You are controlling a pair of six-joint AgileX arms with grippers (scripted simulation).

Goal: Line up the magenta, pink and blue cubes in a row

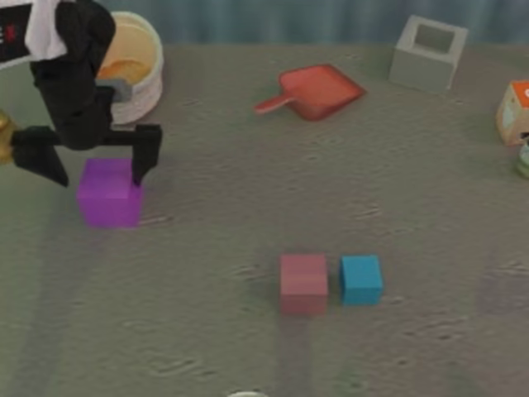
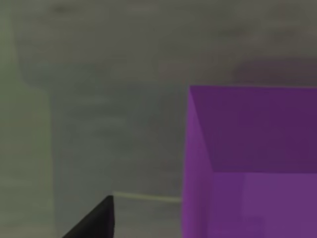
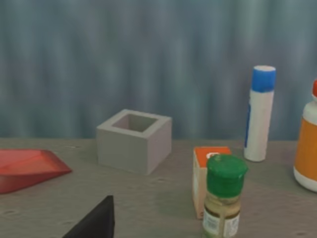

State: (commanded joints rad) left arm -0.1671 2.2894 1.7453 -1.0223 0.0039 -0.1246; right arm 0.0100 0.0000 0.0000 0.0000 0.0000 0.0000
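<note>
Looking down, you see 2 cubes set: pink cube (image 1: 303,279) beside blue cube (image 1: 361,279). Your left gripper (image 1: 97,165), fingers spread (nothing clamped), straddles the magenta cube (image 1: 110,193), well apart.

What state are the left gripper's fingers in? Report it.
Open: the left gripper hangs over the magenta cube with its two fingers spread wide, not clamped on it.

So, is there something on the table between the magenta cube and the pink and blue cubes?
Nothing visible. The table is bare from the magenta cube to the pink cube and blue cube. The left gripper is open above the magenta cube's far edge.
</note>
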